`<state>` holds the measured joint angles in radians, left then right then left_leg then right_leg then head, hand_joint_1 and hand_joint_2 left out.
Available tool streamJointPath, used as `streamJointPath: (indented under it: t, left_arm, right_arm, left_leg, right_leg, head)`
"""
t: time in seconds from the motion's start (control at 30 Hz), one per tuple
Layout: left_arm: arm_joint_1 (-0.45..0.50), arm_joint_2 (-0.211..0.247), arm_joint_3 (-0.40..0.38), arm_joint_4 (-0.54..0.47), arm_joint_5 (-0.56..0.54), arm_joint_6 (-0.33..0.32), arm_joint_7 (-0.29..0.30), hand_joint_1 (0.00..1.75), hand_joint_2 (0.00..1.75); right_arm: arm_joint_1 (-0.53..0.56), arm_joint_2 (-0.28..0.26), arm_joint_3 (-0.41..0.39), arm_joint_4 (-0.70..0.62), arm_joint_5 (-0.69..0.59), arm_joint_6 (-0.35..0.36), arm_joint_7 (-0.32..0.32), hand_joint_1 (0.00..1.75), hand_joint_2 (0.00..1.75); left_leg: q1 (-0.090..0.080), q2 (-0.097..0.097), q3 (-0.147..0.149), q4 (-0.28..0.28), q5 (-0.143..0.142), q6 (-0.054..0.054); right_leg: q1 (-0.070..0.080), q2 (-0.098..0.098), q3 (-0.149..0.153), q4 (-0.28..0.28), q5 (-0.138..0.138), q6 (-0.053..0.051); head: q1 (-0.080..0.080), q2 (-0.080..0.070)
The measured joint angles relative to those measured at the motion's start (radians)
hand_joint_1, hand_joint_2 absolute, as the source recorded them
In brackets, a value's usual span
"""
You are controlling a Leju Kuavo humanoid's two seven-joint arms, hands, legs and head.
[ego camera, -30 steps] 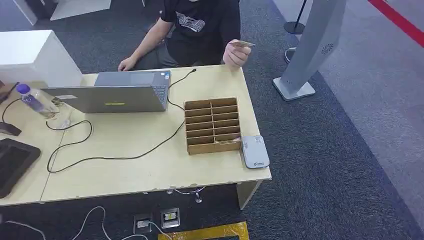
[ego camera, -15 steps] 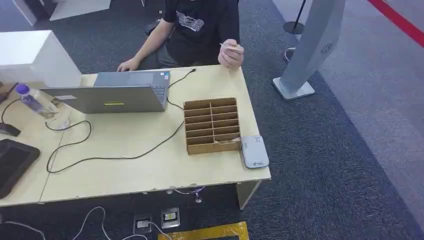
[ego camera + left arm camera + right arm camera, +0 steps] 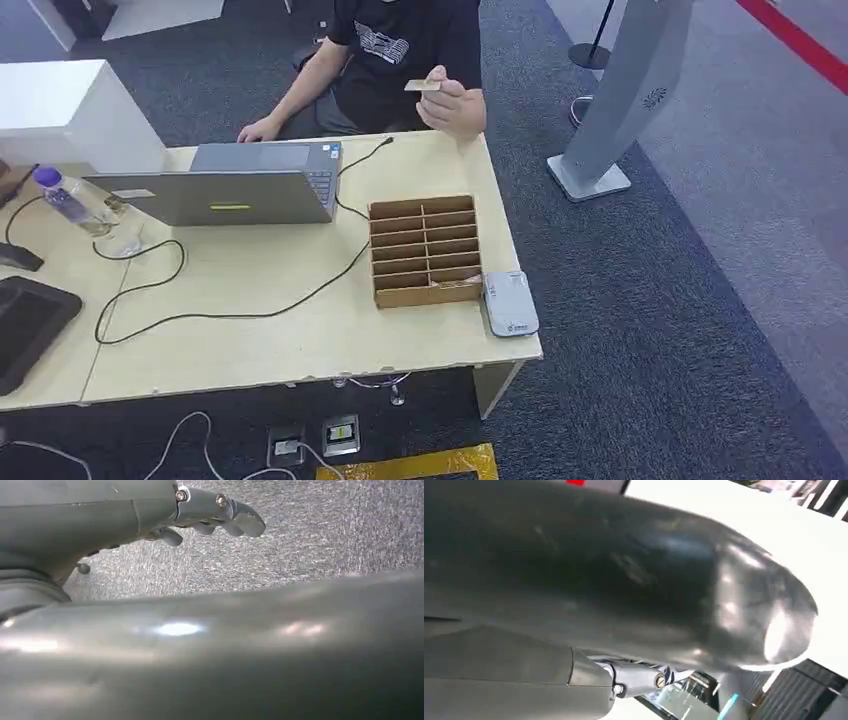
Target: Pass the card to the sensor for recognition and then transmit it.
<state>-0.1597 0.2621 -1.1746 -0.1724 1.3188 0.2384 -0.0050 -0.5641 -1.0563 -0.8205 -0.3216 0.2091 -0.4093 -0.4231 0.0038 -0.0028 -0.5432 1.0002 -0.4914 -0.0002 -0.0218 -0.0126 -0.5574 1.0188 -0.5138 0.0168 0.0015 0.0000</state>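
A person seated behind the table holds a tan card (image 3: 423, 85) up in one hand (image 3: 455, 108), above the table's far edge. The grey-white card sensor (image 3: 509, 302) lies flat near the table's right front corner, touching a wooden divided box (image 3: 423, 250). Another card (image 3: 455, 282) lies in the box's compartment nearest the sensor. My left hand (image 3: 220, 515) hangs over grey carpet with its fingers apart and nothing in them. A small part of my right hand (image 3: 636, 678) shows behind a dark curved body part, which hides its fingers.
A grey laptop (image 3: 230, 190) stands at the back of the table (image 3: 300, 340), a black cable running from it across the top. A water bottle (image 3: 70, 203) and a black tablet (image 3: 25, 325) sit at the left. A grey stand (image 3: 620, 100) rises right of the table.
The person's hand has carried the card leftward, closer to their chest, and turned it. Nothing on the table has moved.
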Motion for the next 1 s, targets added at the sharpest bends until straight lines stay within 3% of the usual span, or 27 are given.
streamJointPath:
  t: [0.1, 0.27, 0.5, 0.6, 0.77, 1.0]
  left_arm:
    - [-0.003, 0.006, 0.0, 0.0, -0.006, -0.006, -0.012, 0.0, 0.0]
    - [-0.006, 0.011, -0.001, 0.0, -0.02, -0.02, -0.023, 0.0, 0.0]
    - [-0.01, 0.014, -0.003, 0.0, -0.02, -0.027, -0.023, 0.0, 0.0]
    - [-0.011, 0.019, -0.003, 0.0, -0.019, -0.029, -0.023, 0.0, 0.0]
    - [-0.015, 0.024, -0.003, 0.0, -0.021, -0.045, -0.029, 0.0, 0.0]
    - [-0.012, 0.027, -0.008, 0.0, -0.035, -0.059, -0.055, 0.0, 0.0]
  right_arm:
    - [-0.148, -0.022, 0.053, -0.028, 0.046, -0.047, -0.022, 0.0, 0.0]
    - [-0.415, -0.024, 0.253, -0.09, 0.064, -0.124, -0.095, 0.0, 0.0]
    - [-0.657, 0.046, 0.578, -0.155, 0.032, -0.1, -0.073, 0.0, 0.0]
    - [-0.722, 0.09, 0.704, -0.182, 0.027, -0.071, -0.027, 0.0, 0.0]
    - [-0.801, 0.192, 0.956, -0.225, 0.069, 0.053, 0.042, 0.0, 0.0]
    - [-0.821, 0.293, 1.182, -0.254, 0.11, 0.032, 0.012, 0.0, 0.0]
  left_leg:
    - [-0.001, 0.0, -0.001, 0.0, 0.001, 0.001]
    - [0.0, -0.001, -0.002, 0.0, 0.002, 0.001]
    - [-0.001, -0.003, -0.002, 0.0, 0.004, 0.003]
    - [0.0, -0.003, -0.003, 0.0, 0.004, 0.003]
    - [0.001, -0.002, 0.0, 0.0, 0.006, 0.002]
    - [0.001, -0.006, -0.002, 0.0, 0.007, 0.001]
  right_leg:
    - [-0.001, 0.0, 0.0, 0.001, 0.0, 0.0]
    - [0.0, -0.002, 0.001, 0.002, 0.0, 0.0]
    - [0.0, -0.004, 0.002, 0.002, 0.001, 0.001]
    - [0.0, -0.004, 0.002, 0.002, 0.001, 0.001]
    - [0.002, -0.001, 0.0, 0.003, 0.003, 0.001]
    - [0.002, -0.004, 0.0, 0.003, 0.003, 0.0]
  head:
    - [0.0, 0.0]
    - [0.001, 0.0]
    - [0.0, 0.0]
    - [0.0, 0.0]
    - [0.001, 0.0]
    - [0.001, 0.0]
